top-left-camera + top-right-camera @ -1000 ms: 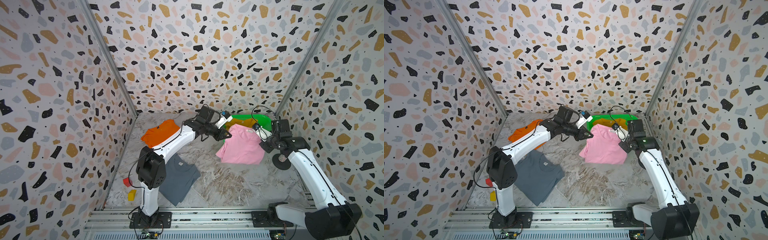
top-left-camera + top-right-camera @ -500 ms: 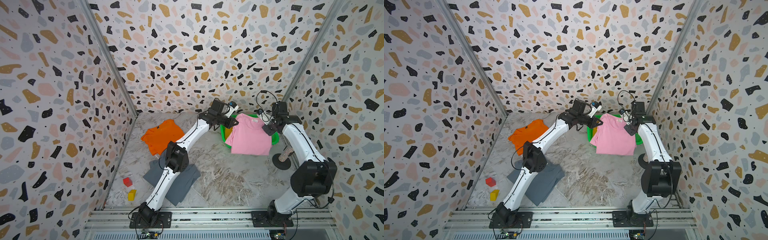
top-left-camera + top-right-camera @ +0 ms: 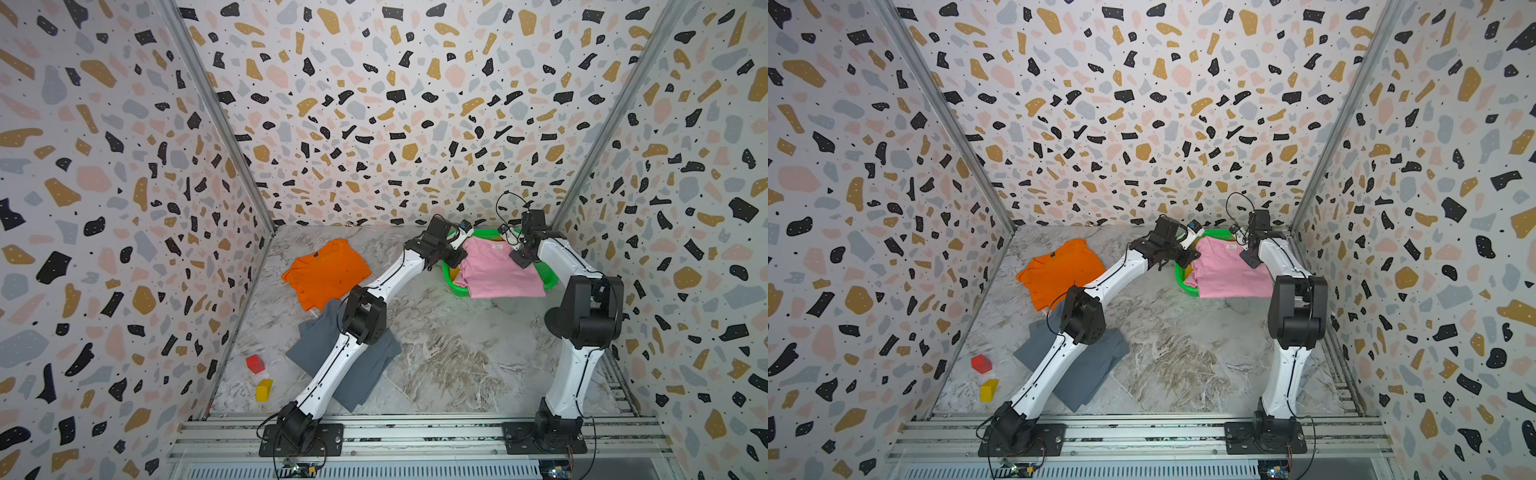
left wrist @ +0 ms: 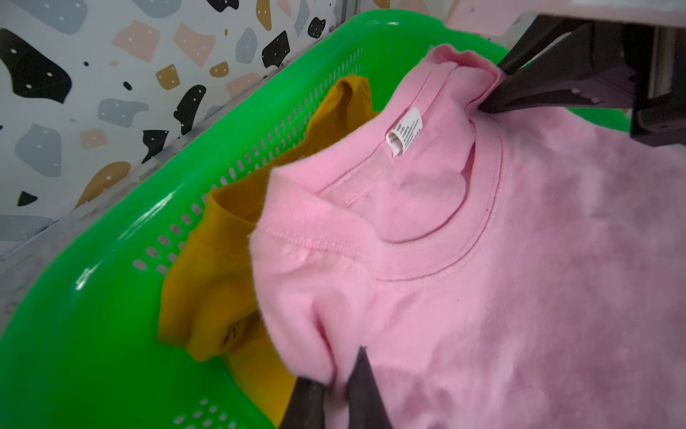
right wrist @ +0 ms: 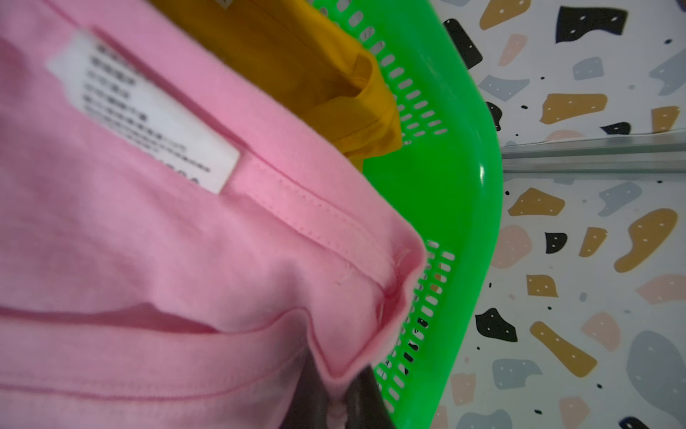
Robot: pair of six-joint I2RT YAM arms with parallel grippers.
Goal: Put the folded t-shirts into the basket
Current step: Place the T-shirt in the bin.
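Nearest the arm bases, toward the left wall, a yellow block (image 3: 264, 390) and a red block (image 3: 255, 364) sit on the marbled surface (image 3: 457, 353). Just beside them the slate grey t-shirt (image 3: 374, 370) lies flat, partly under the left arm. Beyond it and touching its far edge, the orange t-shirt (image 3: 326, 272) is spread out, a little rumpled.

Farther back, on the right side near the rear wall, stands the green basket (image 3: 451, 282). The pink t-shirt (image 3: 494, 272) is draped over it with its collar toward the wall. Its near hem overhangs the basket's front rim. The left gripper (image 4: 334, 367) is clenched on a pinch of pink cloth at one shoulder corner. The right gripper (image 5: 336, 382) is clamped on the opposite corner beside the collar, just inside the perforated wall. The mustard yellow t-shirt (image 4: 211, 297) lies in the basket, under the pink one.
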